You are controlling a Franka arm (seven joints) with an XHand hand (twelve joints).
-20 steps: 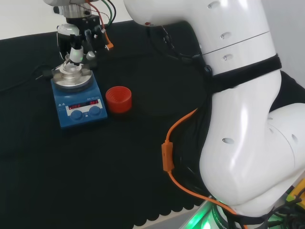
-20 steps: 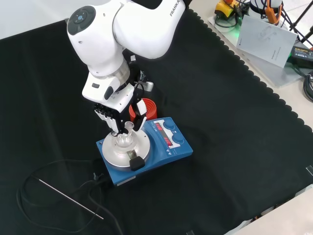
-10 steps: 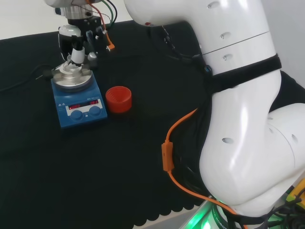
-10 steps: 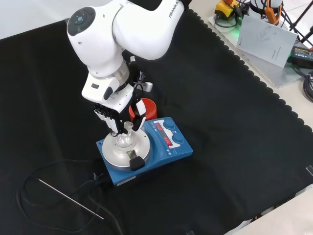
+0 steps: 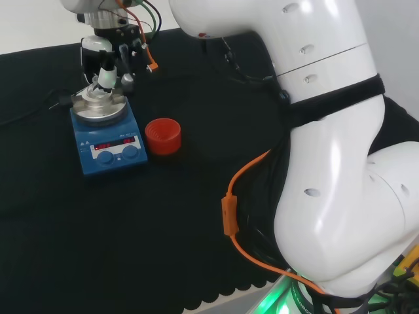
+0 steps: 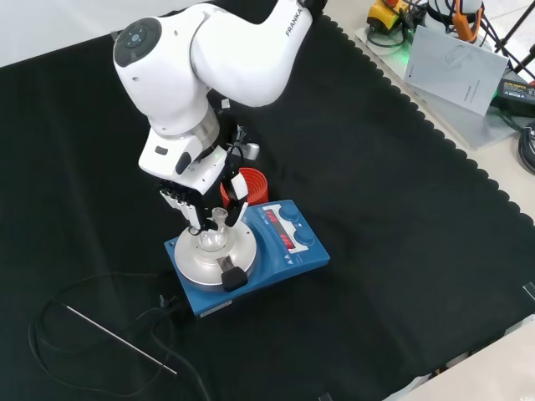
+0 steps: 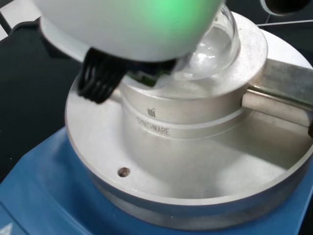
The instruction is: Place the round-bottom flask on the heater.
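The clear round-bottom flask (image 5: 99, 93) sits upright in the silver metal block on the blue heater (image 5: 109, 149). In the front view the flask (image 6: 214, 236) stands with its neck between the hand's hanging fingers (image 6: 194, 209) and thumb, with small gaps at either side. The black and white hand (image 6: 203, 188) hovers just above the heater (image 6: 288, 244), fingers relaxed and pointing down. From the head view the hand (image 5: 108, 51) is straight over the flask's neck. The wrist view shows the flask's bulb (image 7: 211, 48) seated in the block (image 7: 186, 122), under a blurred white part of the hand.
A red ribbed ring stand (image 5: 162, 135) sits on the cloth just right of the heater in the head view; in the front view the stand (image 6: 249, 184) is behind it. A thin metal rod (image 6: 121, 338) and a black cable (image 6: 92, 288) lie left of the heater.
The hand has stayed at about the same height above the heater. The flask has stayed seated in the metal block.
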